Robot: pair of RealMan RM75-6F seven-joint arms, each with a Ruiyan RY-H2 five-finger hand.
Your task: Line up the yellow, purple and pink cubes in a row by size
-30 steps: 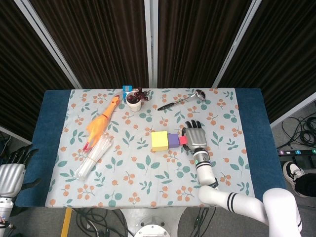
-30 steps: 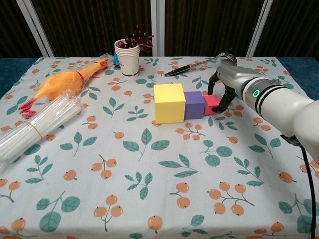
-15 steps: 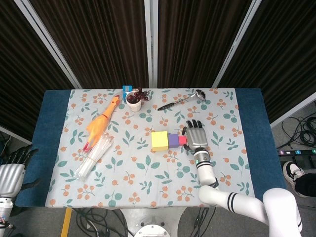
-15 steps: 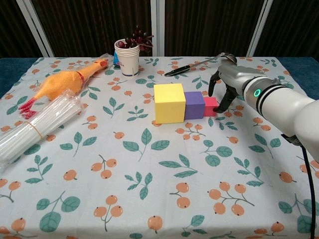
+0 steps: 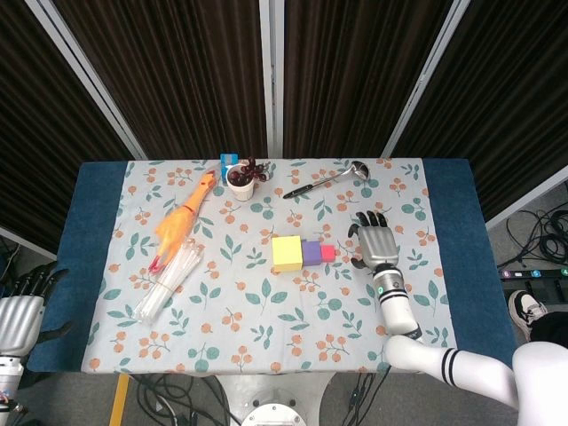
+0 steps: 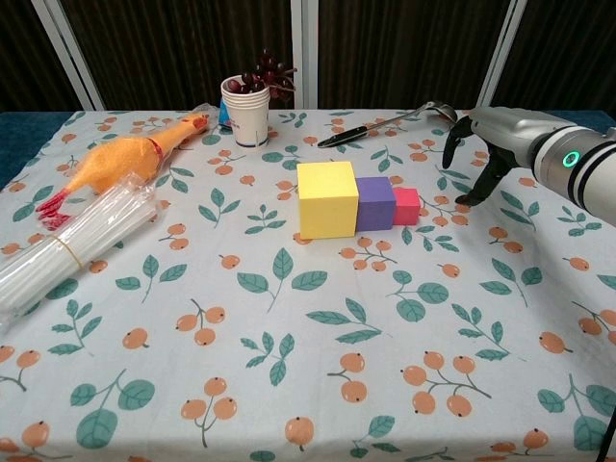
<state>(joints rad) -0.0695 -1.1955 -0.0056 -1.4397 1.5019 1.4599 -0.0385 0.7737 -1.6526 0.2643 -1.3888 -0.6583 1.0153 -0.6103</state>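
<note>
Cubes: yellow cube (image 6: 327,198), purple cube (image 6: 375,202), pink cube (image 6: 406,205) touching in a row, largest to smallest, mid-table.
Right hand (image 5: 376,240): empty, fingers spread, beside the row.
Left hand (image 5: 19,311): off-table, unclear.

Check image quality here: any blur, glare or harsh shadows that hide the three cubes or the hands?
Head view: even light, sharp, cubes small; yellow cube, purple cube and pink cube read clearly, right hand crisp, left hand cut by the frame edge. Chest view: soft shadows only, no glare on the cubes; right hand sharp, only its forearm cropped at the right.
</note>
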